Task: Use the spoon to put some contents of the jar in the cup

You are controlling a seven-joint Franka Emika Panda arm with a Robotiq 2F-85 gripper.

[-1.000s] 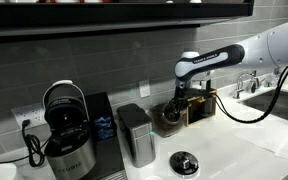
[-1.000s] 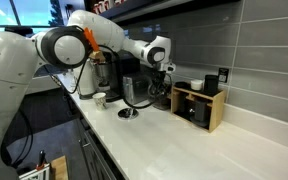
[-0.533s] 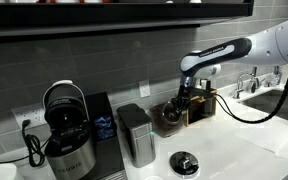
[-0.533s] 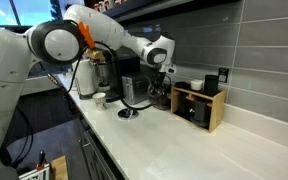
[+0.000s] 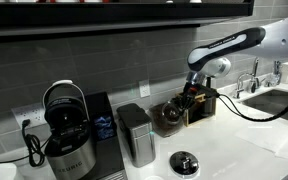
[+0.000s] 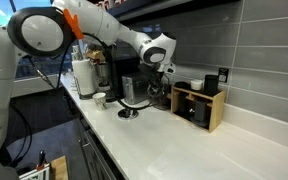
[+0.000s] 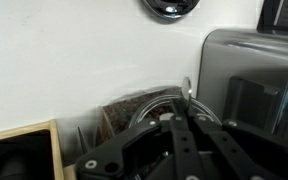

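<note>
In the wrist view my gripper (image 7: 177, 116) reaches in from the bottom with its jaws shut on the spoon (image 7: 188, 90), whose shiny end pokes out past the fingertips over the jar's rim. The jar (image 7: 132, 108) is clear glass with dark brown contents and lies right under the fingers. In both exterior views the gripper (image 5: 188, 95) (image 6: 162, 80) hangs just over the jar (image 5: 169, 119) (image 6: 161, 97); the spoon is too small to make out there. The lid (image 5: 185, 162) (image 6: 129, 112) (image 7: 170, 8), low with a silvery rim, stands on the white counter apart from the jar.
A tall grey metal canister (image 5: 136, 134) (image 7: 249, 70) stands close beside the jar. A wooden box (image 5: 206, 104) (image 6: 200, 105) sits on its other side. A coffee machine (image 5: 66, 128) is further along, and a grey tiled wall (image 5: 104, 60) is behind.
The arm has swung upward and sideways, and the gripper has risen slightly over the jar. The jaws stay shut.
</note>
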